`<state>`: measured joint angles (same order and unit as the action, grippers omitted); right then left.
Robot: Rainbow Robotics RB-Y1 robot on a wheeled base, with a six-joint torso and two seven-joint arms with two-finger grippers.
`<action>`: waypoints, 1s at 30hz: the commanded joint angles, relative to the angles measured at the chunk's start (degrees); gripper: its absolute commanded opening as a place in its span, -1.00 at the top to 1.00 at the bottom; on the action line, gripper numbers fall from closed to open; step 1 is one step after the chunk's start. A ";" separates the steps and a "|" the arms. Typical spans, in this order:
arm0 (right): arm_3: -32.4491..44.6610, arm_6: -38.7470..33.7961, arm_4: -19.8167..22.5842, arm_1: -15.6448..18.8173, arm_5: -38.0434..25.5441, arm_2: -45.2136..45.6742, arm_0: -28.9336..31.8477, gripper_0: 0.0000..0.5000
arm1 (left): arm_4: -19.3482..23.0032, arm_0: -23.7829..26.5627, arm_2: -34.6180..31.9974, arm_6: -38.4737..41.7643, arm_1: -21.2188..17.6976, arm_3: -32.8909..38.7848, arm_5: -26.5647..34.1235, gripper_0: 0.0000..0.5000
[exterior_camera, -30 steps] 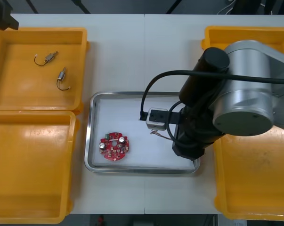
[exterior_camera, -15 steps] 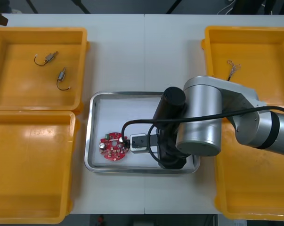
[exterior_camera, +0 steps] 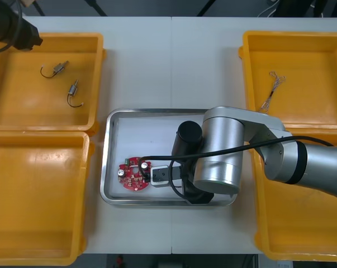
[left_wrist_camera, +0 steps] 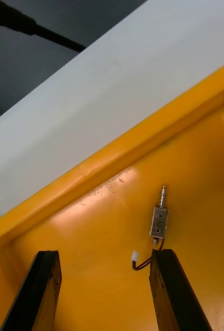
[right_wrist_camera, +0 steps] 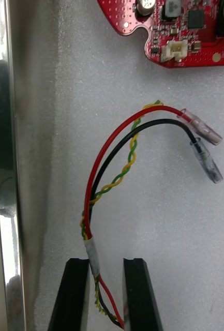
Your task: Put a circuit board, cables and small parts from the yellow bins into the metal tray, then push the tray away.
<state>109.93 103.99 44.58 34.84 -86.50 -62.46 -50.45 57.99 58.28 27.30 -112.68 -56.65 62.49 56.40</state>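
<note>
right gripper (right_wrist_camera: pixel 105 261) releases cable (right_wrist_camera: pixel 93 254) in metal tray (right_wrist_camera: pixel 8 155); left gripper (left_wrist_camera: pixel 105 253) open over yellow bin (left_wrist_camera: pixel 117 155).

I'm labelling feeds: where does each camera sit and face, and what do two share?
Front view: overhead, looking steeply down; right arm over the metal tray.
Right wrist view: wrist-mounted, facing the tray floor; right gripper jaws release the cable.
Left wrist view: wrist-mounted, facing a small metal part in a yellow bin; left gripper jaws open.
Shared: front and right wrist show the circuit board.
</note>
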 commanded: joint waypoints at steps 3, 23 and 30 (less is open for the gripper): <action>0.46 2.10 -0.64 -1.18 0.10 0.15 -2.02 -0.85 | 1.51 3.85 3.02 -9.49 0.84 -0.44 -0.76 -1.00; 5.03 -5.73 12.46 3.66 -12.73 21.33 -3.34 -1.00 | 1.16 3.85 8.91 -11.42 6.38 -9.93 -9.03 -1.00; 5.56 -16.27 13.51 7.70 -13.61 26.78 -3.34 -1.00 | 1.25 3.85 9.96 -11.42 7.61 -12.39 -10.08 -1.00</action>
<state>113.63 89.60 57.02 39.50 -99.43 -38.66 -51.52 58.95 58.95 37.11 -122.23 -50.38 51.42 47.18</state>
